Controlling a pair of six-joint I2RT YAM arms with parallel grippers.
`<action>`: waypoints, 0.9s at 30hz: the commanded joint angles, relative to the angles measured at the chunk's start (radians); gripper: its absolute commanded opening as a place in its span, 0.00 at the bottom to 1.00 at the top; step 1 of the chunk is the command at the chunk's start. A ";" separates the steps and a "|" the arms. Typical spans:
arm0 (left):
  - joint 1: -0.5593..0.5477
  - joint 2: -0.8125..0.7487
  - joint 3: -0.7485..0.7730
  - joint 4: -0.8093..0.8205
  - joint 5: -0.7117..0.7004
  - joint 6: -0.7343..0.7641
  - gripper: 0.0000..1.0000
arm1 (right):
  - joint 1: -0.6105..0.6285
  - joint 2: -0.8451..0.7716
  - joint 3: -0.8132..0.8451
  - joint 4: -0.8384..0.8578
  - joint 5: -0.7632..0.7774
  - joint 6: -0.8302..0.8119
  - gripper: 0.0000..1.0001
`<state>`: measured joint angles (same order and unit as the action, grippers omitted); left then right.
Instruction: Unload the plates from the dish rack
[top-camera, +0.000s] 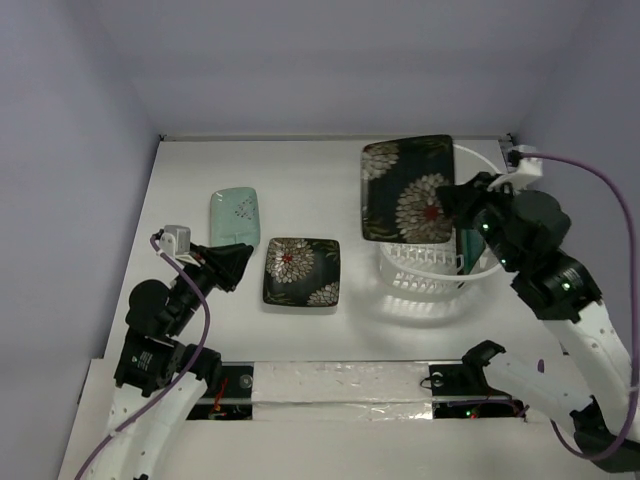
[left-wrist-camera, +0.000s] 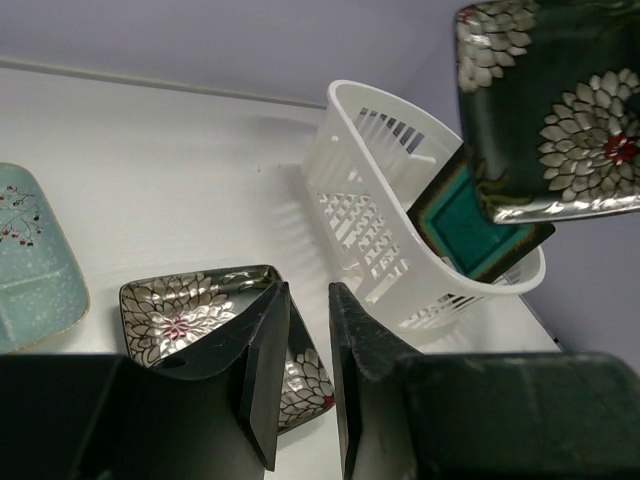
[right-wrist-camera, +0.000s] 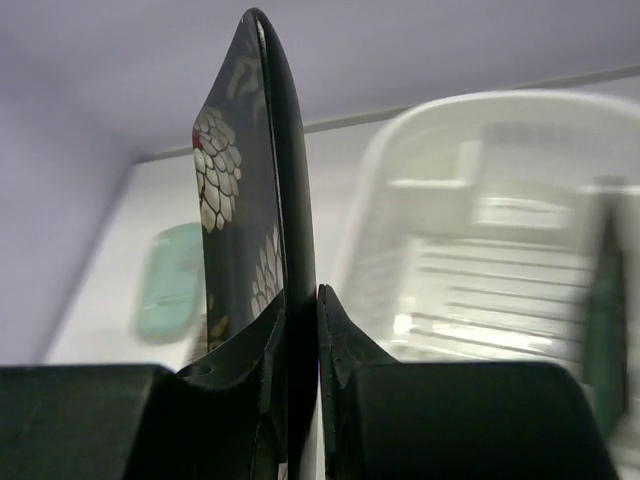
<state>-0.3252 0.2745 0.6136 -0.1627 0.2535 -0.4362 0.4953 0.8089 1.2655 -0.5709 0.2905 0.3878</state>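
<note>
**Right gripper has one flowered plate up out of the rack; one plate left inside**

Your right gripper (right-wrist-camera: 302, 312) is clamped on the edge of the big flowered plate (top-camera: 407, 190); the wrist view shows both fingers pressed against the plate, one on each face, with the plate standing on edge between them; from the top view you see it held up over the far left part of the rack (top-camera: 432, 268), its flowered face turned towards the camera; I cannot tell whether its lower edge touches anything in the rack

Inside the rack you have the teal plate (left-wrist-camera: 468, 226); it stands tilted at the right end, leaning on the rack's wall, with its upper corner above the rim

Two plates lie flat on the table (top-camera: 190, 335), left of the rack; the small flowered plate (top-camera: 302, 272) is the nearer one, and the mint plate (top-camera: 235, 215) sits beyond it to the left, near it but apart

Your left gripper (left-wrist-camera: 308, 305) hangs low just beside the left edge of the small flowered plate; its fingers stand a narrow gap apart and grip nothing; you cannot tell from these views whether they touch that plate
</note>
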 joint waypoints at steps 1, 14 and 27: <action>0.014 0.015 -0.008 0.042 -0.005 -0.006 0.20 | 0.107 0.051 -0.073 0.451 -0.203 0.189 0.00; 0.041 -0.029 0.000 0.017 -0.085 -0.010 0.27 | 0.460 0.407 -0.169 0.790 0.090 0.385 0.00; 0.041 -0.043 -0.005 0.022 -0.079 -0.015 0.44 | 0.517 0.553 -0.331 0.936 0.266 0.657 0.00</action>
<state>-0.2878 0.2375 0.6136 -0.1772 0.1741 -0.4477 0.9966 1.3911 0.9272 0.0837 0.4541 0.8986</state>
